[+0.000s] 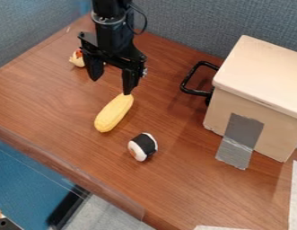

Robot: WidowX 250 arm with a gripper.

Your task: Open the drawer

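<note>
Fingers spread and pinching nothing, the tool (112, 85) hangs above the bench (48, 105); the black drawer handle (190, 76) lies to its right, jutting left from the pale box (273, 74).

Your table (48, 103) has brown wood grain; a blue-grey wall panel (186, 22) rises behind it, a second panel (30, 27) along its left side; below its near edge you see a blue surface (30, 175).
</note>
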